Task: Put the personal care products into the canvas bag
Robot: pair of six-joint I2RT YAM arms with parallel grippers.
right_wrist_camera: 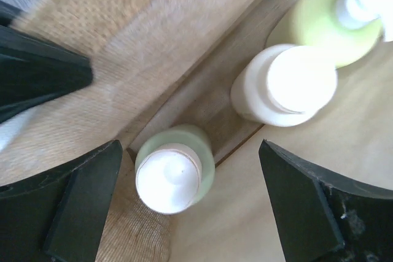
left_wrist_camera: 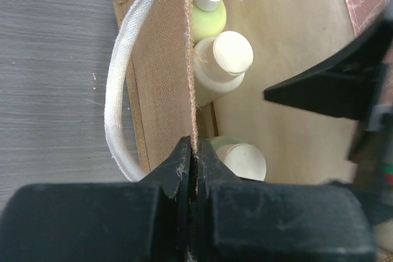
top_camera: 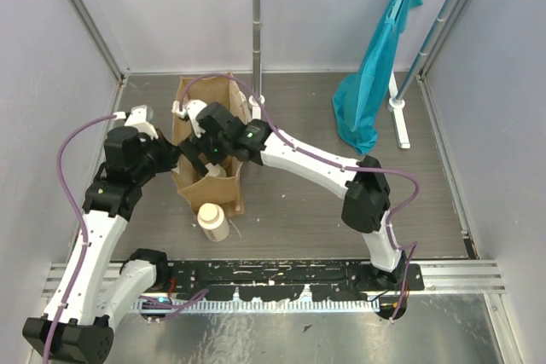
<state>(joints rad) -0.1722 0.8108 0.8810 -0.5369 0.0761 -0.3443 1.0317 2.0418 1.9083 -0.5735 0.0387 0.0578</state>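
Observation:
The tan canvas bag (top_camera: 207,112) stands open at the middle left, with its white strap handle (left_wrist_camera: 118,108) outside. My left gripper (left_wrist_camera: 195,150) is shut on the bag's left wall edge (left_wrist_camera: 166,59). My right gripper (right_wrist_camera: 190,182) is open inside the bag's mouth, above a pale green bottle (right_wrist_camera: 175,173) with a white cap. A cream bottle (right_wrist_camera: 282,84) and a yellow-green pump bottle (right_wrist_camera: 328,23) also stand inside. All three show in the left wrist view too. Another cream bottle (top_camera: 213,221) stands on the table in front of the bag.
A teal-blue cloth bag (top_camera: 375,83) hangs from a rack at the back right, with the rack's white foot (top_camera: 399,121) below it. A metal pole (top_camera: 256,23) stands just behind the canvas bag. Grey walls close in the left and right sides.

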